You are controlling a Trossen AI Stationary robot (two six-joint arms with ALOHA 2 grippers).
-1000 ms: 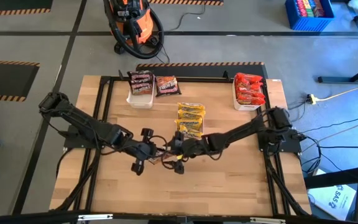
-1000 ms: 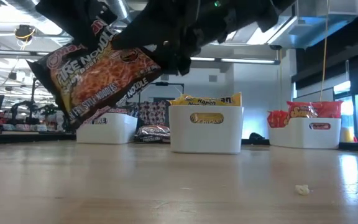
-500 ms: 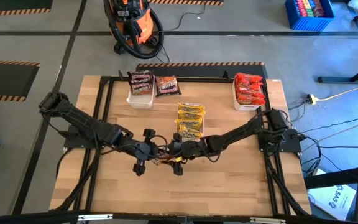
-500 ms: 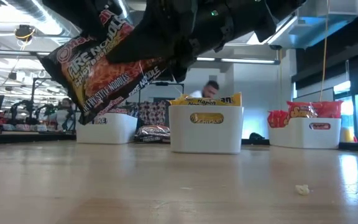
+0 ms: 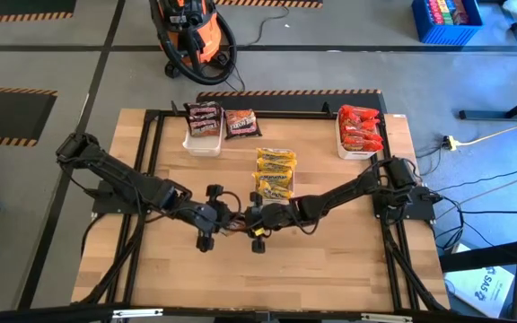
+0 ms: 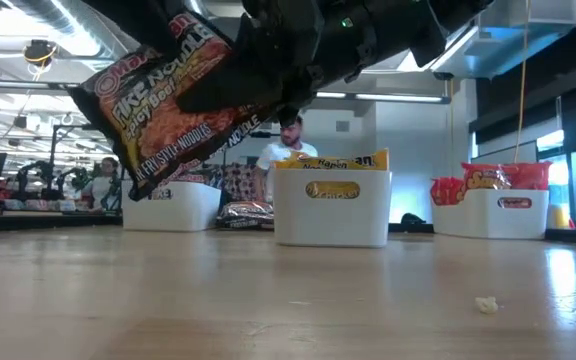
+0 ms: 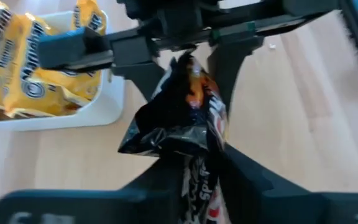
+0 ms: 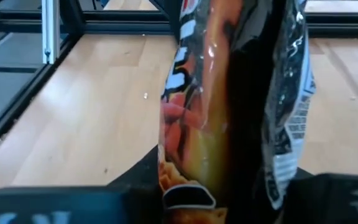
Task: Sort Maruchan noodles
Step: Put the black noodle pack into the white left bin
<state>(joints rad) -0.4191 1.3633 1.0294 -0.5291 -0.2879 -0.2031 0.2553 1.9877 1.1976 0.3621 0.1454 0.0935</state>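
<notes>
Bright overhead light; wrist views blurred close-up.

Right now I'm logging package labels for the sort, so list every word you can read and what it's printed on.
"NOODLE" and "STYLE NOODLES": on the dark packet held up between both pincers; its other lines are partly covered.
"Ramen": on the yellow packets in the middle white tray.
Red packets, tray labels, and the packets by the left tray: too small or blurred.

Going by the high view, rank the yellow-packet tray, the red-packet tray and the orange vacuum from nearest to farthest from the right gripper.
1. Yellow-packet tray: just behind the right gripper, mid-table.
2. Red-packet tray: the table's far right corner.
3. Orange vacuum: on the floor beyond the table's far edge.
</notes>
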